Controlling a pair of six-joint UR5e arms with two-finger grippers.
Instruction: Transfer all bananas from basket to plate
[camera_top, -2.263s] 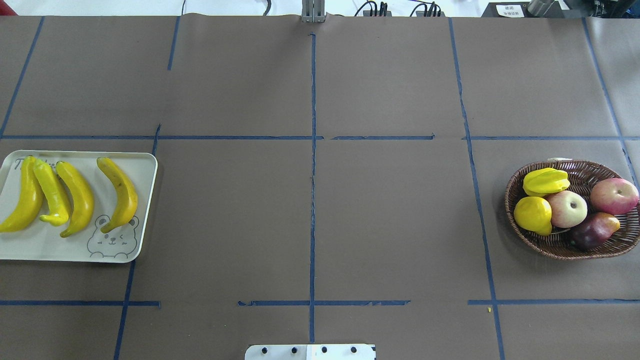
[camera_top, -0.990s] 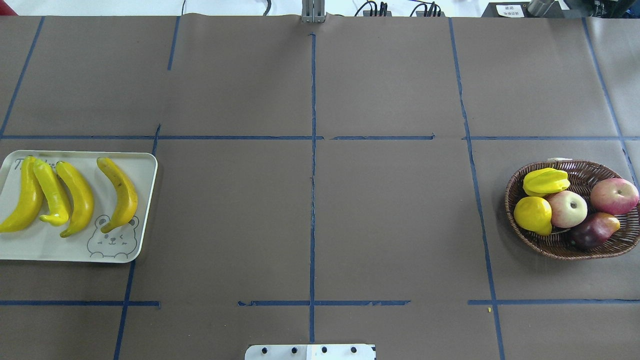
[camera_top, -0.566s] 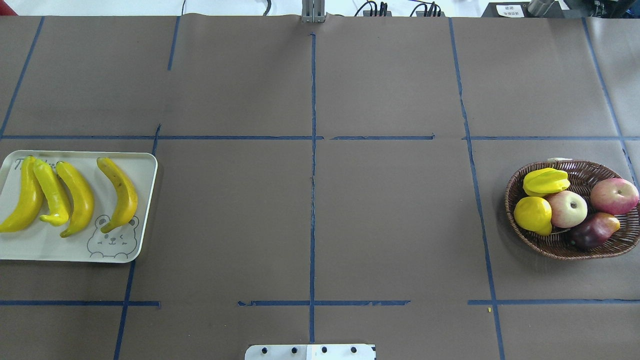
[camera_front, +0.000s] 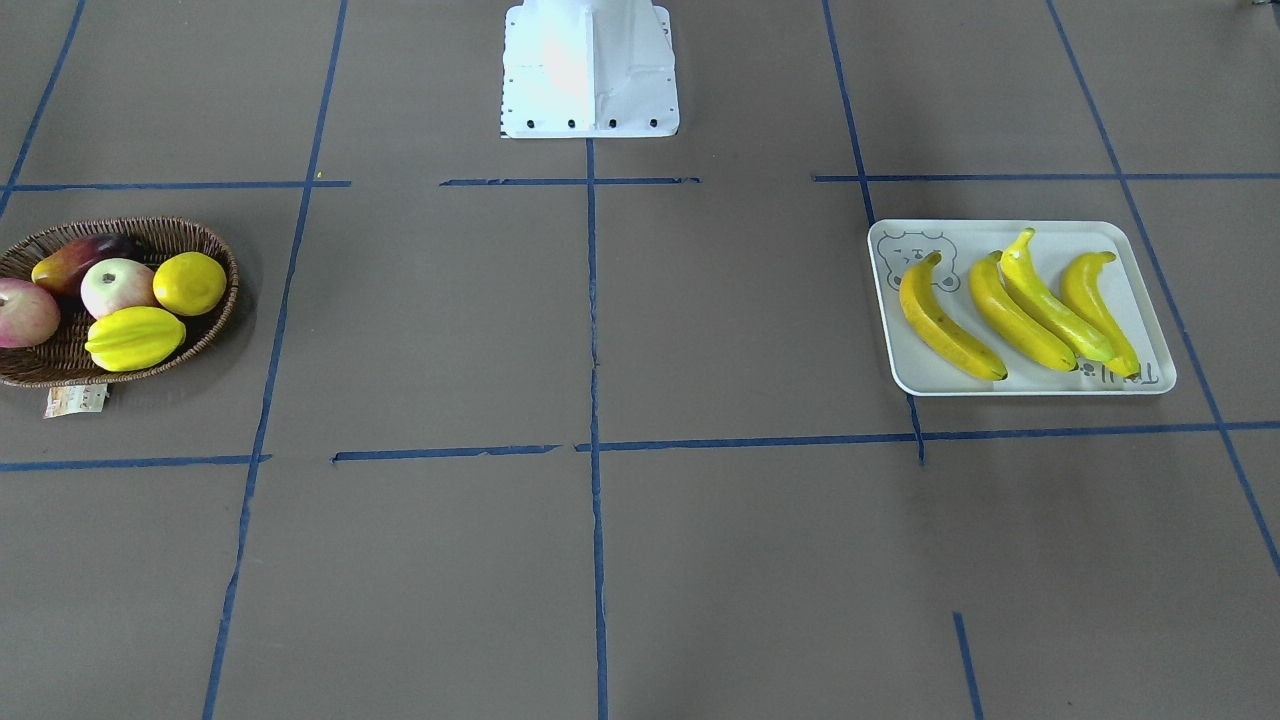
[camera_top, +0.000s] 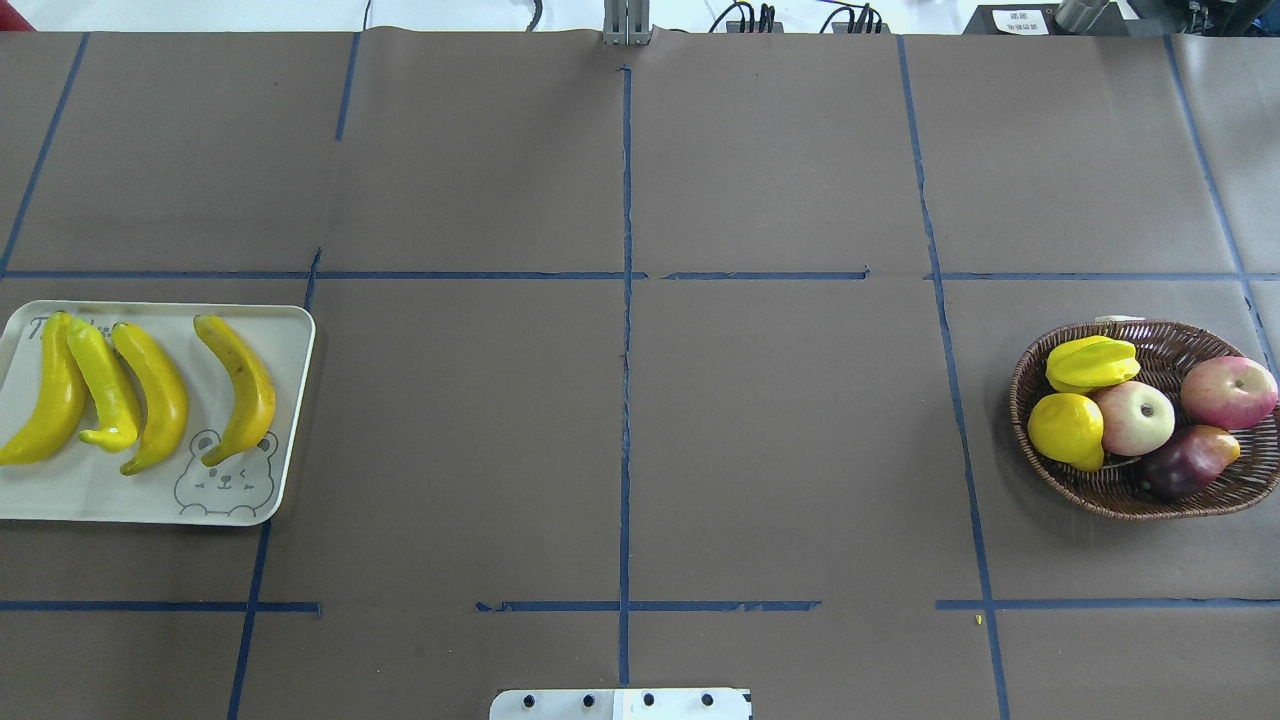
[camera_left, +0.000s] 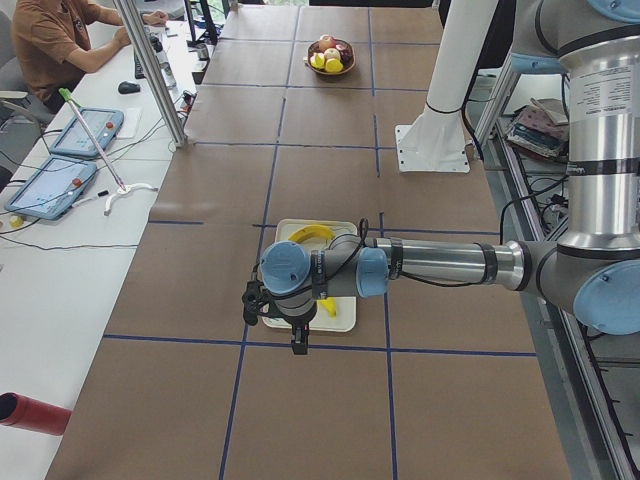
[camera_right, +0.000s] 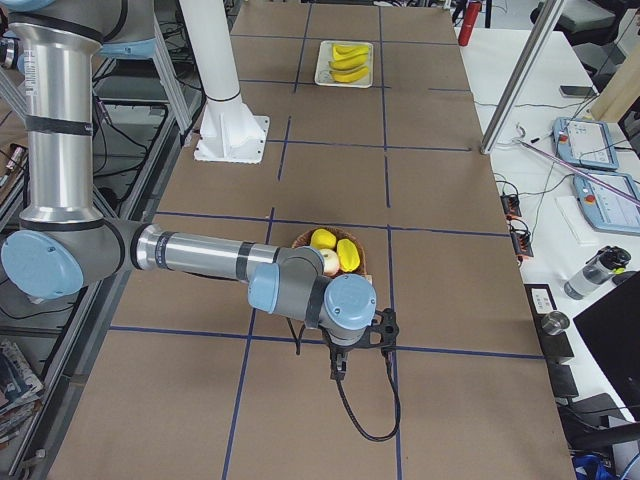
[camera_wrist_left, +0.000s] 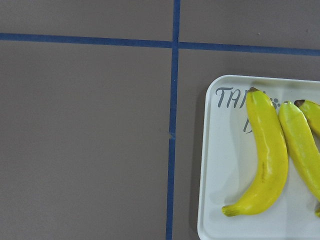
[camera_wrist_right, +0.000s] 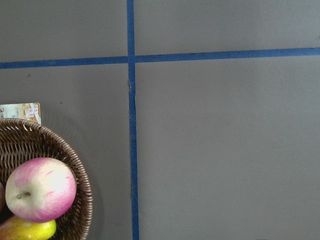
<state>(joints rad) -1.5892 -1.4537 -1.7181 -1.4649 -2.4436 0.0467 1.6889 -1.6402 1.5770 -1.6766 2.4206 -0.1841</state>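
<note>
Left hand (camera_left: 298, 343) hangs low in the centre of the left side view, over the near edge of the plate (camera_top: 60, 495); it shows only there, so whether its fingers stand wide or narrow cannot be told. Right hand (camera_right: 340, 368) hangs at the lower centre of the right side view, just off the near rim of the basket (camera_top: 1130, 498), and its state cannot be told either.

All four bananas (camera_top: 160, 395) lie on the plate at the left edge of the overhead frame. Three are close together toward the frame edge. The fourth lies a little apart, its lower tip touching the printed bear face. None is in the basket.

At the right edge of the same frame, the basket holds a starfruit (camera_top: 1090, 362), a lemon (camera_top: 1066, 430), two apples (camera_top: 1133, 418) and a dark red-purple mango (camera_top: 1185, 462). A paper tag (camera_front: 75, 400) lies on the table (camera_top: 620, 400) against the rim.

Plate and basket sit well apart. Brown paper crossed by blue tape lines (camera_top: 626, 300) covers the table between them.
</note>
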